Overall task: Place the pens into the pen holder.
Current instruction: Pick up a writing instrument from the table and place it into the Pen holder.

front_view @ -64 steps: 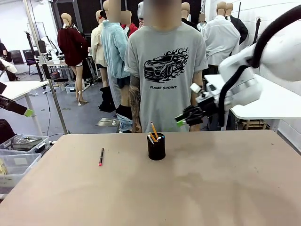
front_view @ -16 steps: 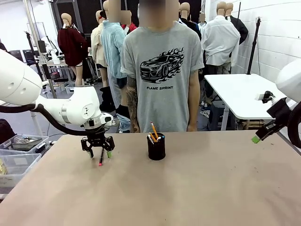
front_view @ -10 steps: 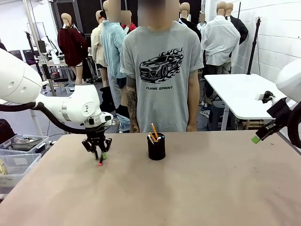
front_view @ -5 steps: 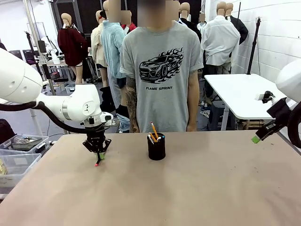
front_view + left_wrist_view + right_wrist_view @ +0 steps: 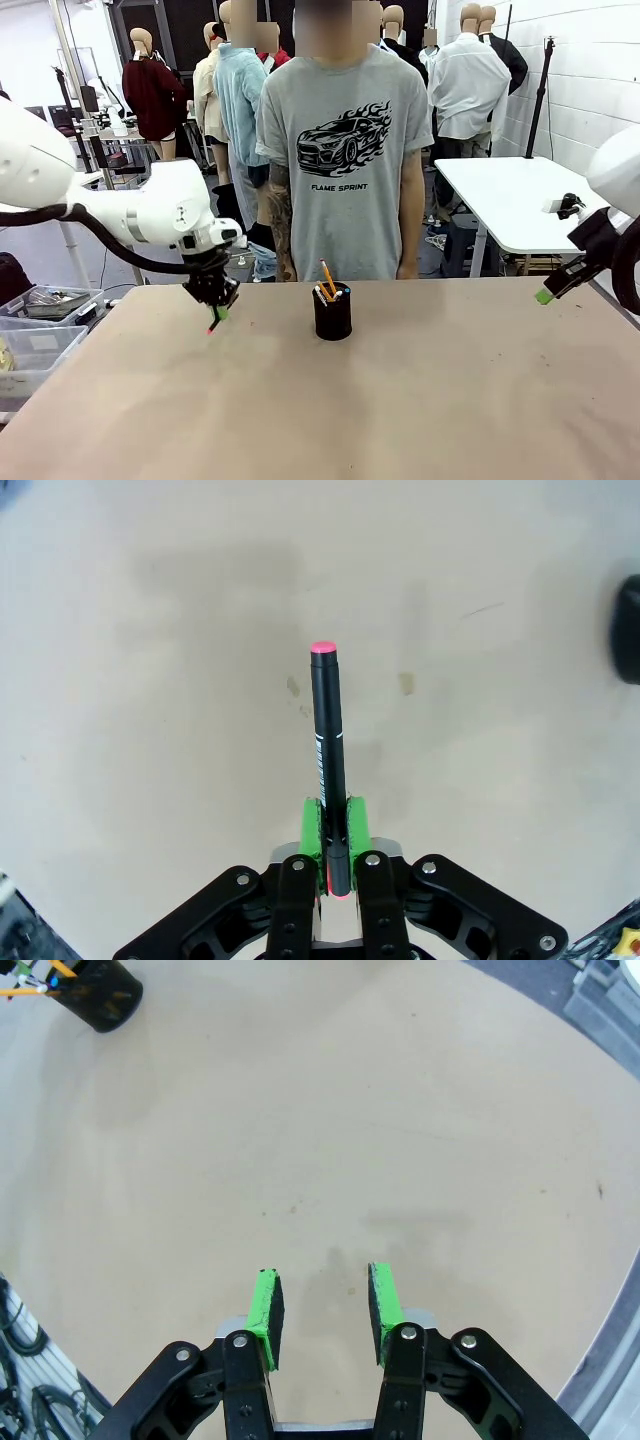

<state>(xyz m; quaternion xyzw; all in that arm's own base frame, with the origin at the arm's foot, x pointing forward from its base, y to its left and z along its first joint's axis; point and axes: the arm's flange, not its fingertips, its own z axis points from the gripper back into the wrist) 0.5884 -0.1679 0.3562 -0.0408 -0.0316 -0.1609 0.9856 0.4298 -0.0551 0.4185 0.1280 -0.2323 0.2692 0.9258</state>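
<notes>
Bare table [image 5: 450, 400] around pen holder [image 5: 332, 315]

Printed text: "FLAME SPRINT", black capitals on the person's grey T-shirt [image 5: 345, 140], under a car-with-flames graphic. White print on the dark pen [image 5: 328, 750]: too small to read.

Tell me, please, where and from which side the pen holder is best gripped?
Probably from above, one of the fingers inside the pen holder and one outside its right rim: it stands upright, round and open-topped, and its pens lean left. The open right gripper is free.
</notes>
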